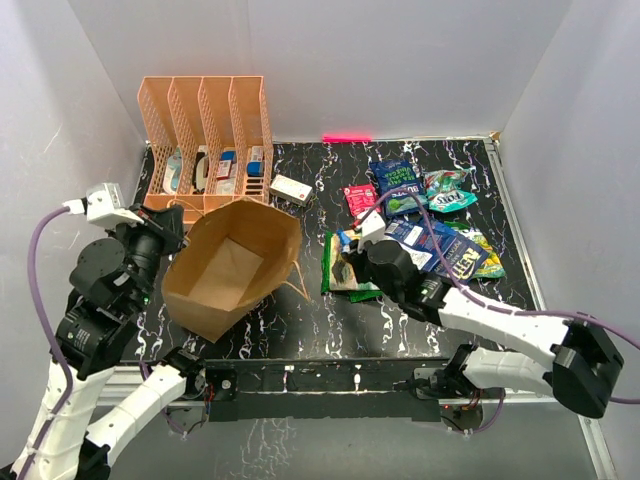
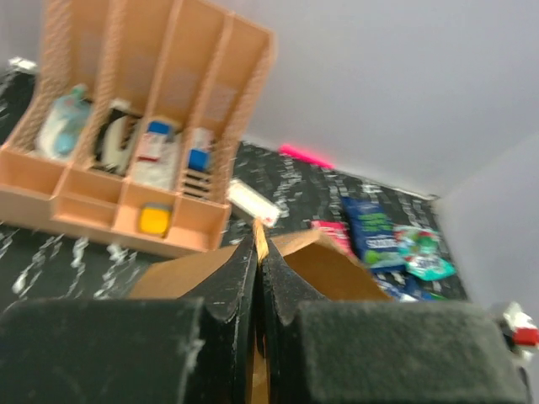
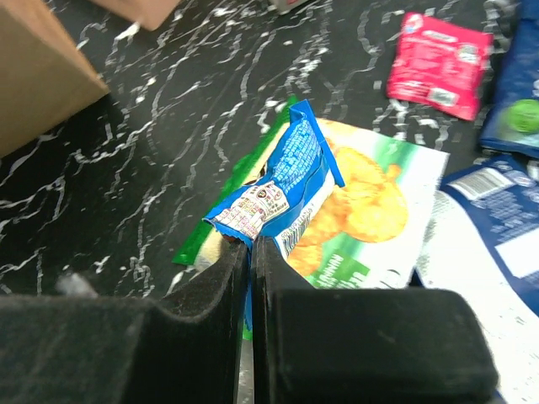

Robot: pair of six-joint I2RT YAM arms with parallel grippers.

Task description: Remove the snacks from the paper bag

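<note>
closest to us in the right wrist view, our right hand (image 3: 251, 244) has its fingers pressed together on the end seam of a small blue packet (image 3: 290, 172). the packet's long axis runs straight out from the fingertips, away from the paper bag (image 1: 283, 245). it hangs over a green-yellow bag (image 3: 370, 210) lying flat on the surface (image 1: 300, 320) just right of the paper bag; whether the two touch we cannot tell. a pink-red packet (image 1: 360, 200), dark blue bags (image 1: 402, 180) and a teal bag (image 1: 450, 190) lie further right of the paper bag. our right forearm stretches low across the surface toward the paper bag. our left hand (image 2: 257, 252) is clamped on the paper bag's left rim, brown paper between its fingers. inside the paper bag we see only bare floor, so we judge the coming move a short lowering and release.
</note>
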